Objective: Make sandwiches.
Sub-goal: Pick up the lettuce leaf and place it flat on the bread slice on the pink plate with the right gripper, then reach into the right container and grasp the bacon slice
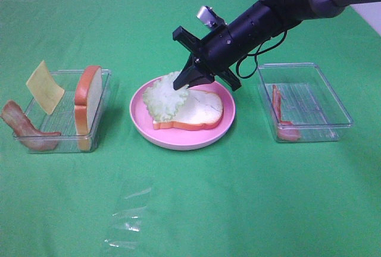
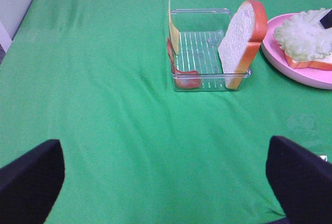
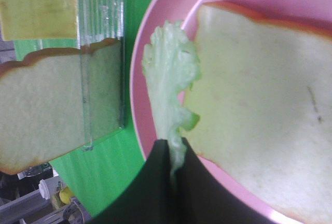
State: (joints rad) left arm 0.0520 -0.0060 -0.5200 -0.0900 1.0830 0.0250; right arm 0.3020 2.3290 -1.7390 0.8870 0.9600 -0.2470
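A white bread slice (image 1: pixel 199 109) with orange-brown crust lies flat on the pink plate (image 1: pixel 178 136). My right gripper (image 1: pixel 186 80) is shut on the pale green lettuce leaf (image 1: pixel 165 98), which drapes over the slice's left part; the right wrist view shows the leaf (image 3: pixel 170 94) pinched between the black fingers (image 3: pixel 155 182). In the left clear tray (image 1: pixel 101 99) a second bread slice (image 1: pixel 88 99) stands on edge, with a yellow cheese square (image 1: pixel 44 87) and a bacon strip (image 1: pixel 24 126). My left gripper (image 2: pixel 166 182) is open, over bare cloth, well short of that tray (image 2: pixel 207 47).
The right clear tray (image 1: pixel 309 99) holds another bacon strip (image 1: pixel 280 114). A scrap of clear film (image 1: pixel 128 215) lies on the green cloth near the front. The right arm reaches across from the upper right over the plate.
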